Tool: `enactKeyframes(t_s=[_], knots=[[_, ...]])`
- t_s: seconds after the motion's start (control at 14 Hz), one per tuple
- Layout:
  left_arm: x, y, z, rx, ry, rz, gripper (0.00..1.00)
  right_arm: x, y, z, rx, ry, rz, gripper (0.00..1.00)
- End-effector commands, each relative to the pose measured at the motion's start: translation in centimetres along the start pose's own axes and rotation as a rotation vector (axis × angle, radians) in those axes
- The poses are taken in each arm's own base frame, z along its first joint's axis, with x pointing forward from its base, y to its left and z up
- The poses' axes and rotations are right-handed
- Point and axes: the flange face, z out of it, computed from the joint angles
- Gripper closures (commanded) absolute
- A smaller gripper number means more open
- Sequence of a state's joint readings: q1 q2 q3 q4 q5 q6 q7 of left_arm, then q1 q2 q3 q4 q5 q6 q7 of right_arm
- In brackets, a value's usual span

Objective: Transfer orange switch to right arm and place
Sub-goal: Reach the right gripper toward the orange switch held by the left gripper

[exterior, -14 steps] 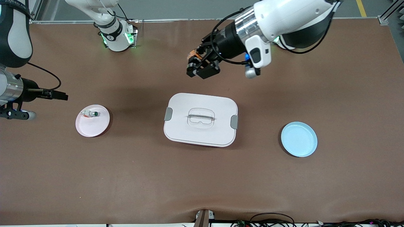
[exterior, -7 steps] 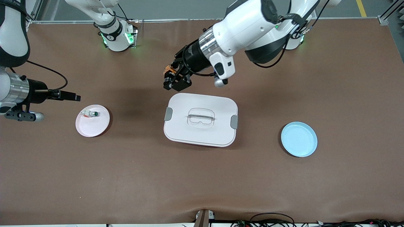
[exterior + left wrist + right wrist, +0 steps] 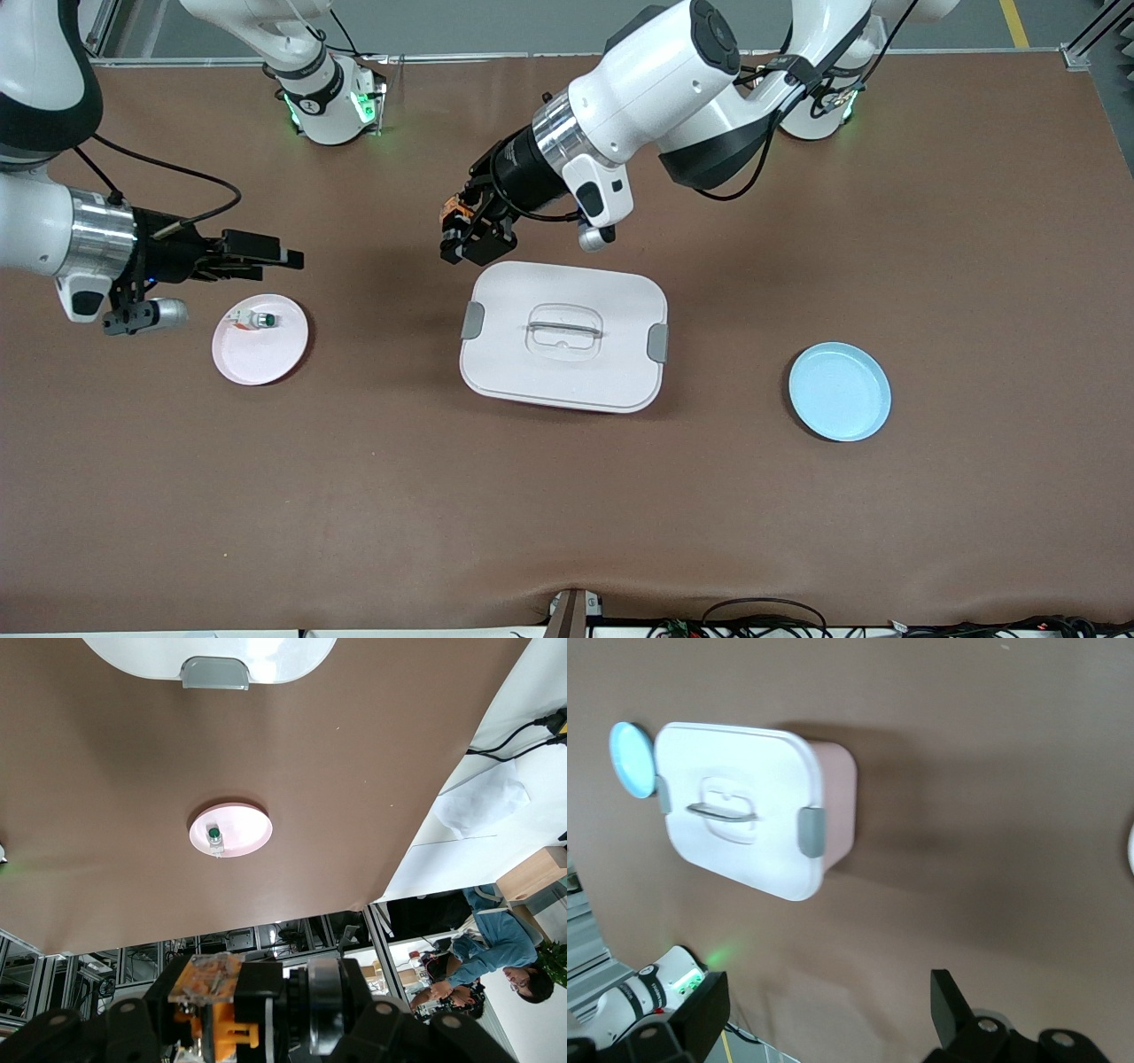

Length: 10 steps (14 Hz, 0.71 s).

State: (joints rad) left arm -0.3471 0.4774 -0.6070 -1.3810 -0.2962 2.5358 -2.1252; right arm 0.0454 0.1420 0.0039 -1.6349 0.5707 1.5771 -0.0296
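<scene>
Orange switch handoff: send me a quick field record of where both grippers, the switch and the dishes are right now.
orange switch: held in the left gripper, in the air
left gripper: shut on the switch, over the table by the lidded box's edge
right gripper: open, over the table beside the pink plate
pink plate: toward the right arm's end, holds a green-capped switch
lidded box: mid-table, lid on
blue plate: toward the left arm's end, nothing on it
</scene>
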Motion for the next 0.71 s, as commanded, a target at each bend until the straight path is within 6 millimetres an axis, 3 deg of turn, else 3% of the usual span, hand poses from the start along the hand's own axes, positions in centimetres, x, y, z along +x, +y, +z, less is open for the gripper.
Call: enactKeyframes(t_s=[0.0,0.29,0.64], knots=[[-0.5,0.2,0.0,-0.031,-0.004,-0.013,0.77,-1.2,-2.1,0.3,0.043,0.041,-0.041,0.0],[-0.4,0.3,-0.2,-0.034,-0.003,-0.014,0.77,-2.8,-6.3,1.3,0.099,0.103,-0.08,0.0],[-0.1,0.4,-0.1,-0.036,0.005,-0.01,0.77,-4.8,-11.2,0.7,0.124,0.157,-0.016,0.0]])
